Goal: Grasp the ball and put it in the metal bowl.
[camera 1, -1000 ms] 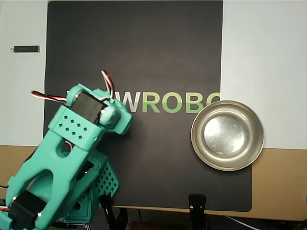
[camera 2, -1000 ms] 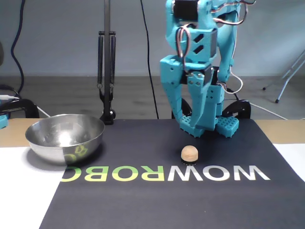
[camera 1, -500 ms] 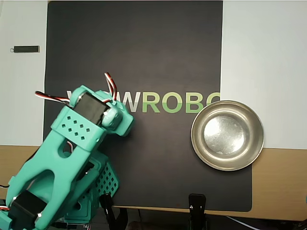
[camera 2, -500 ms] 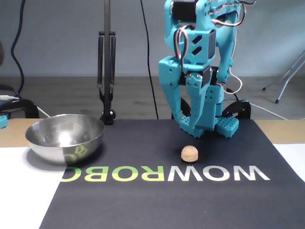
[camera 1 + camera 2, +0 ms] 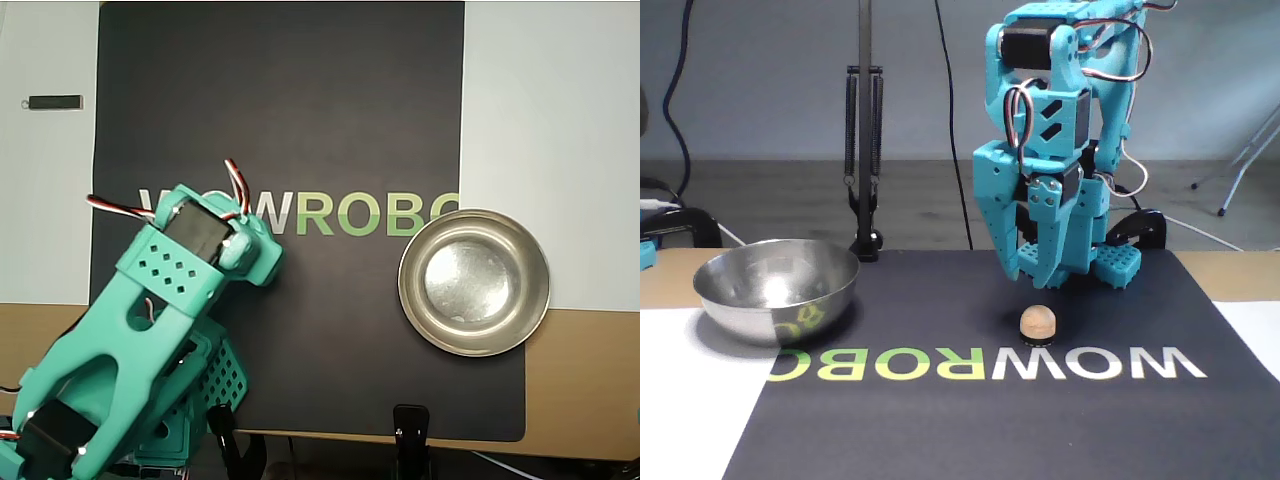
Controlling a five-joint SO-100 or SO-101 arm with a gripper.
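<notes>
In the fixed view the ball (image 5: 1037,322) sat on the black mat (image 5: 970,420), just above the white "WOW" lettering (image 5: 1090,362) and near the middle of the picture, with the teal arm (image 5: 1050,150) standing folded directly behind it. The gripper (image 5: 1030,272) hung at the ball's 12 o'clock, tips pointing down and clear of it — not touching. Its two fingers showed a gap between them, so it looked parted rather than pressed together, and it pinched nothing. The metal bowl (image 5: 777,288) rested well apart from the ball at its 9 o'clock in this view, on the left edge of the mat where the mat met the white sheet (image 5: 690,400) on the desk (image 5: 1230,275); the green "ROBO" letters (image 5: 880,366) reflected in its side. In the overhead view the bowl (image 5: 474,283) lay at 3 o'clock from the arm (image 5: 150,330), straddling the mat's (image 5: 280,100) right edge, its inside holding nothing. The arm reached in from the lower left, and its wrist block covered the "WOW" part of the lettering — the ball was hidden beneath it there. A small dark stick-like object (image 5: 54,102) lay on the white sheet at the upper left, well away from everything.
</notes>
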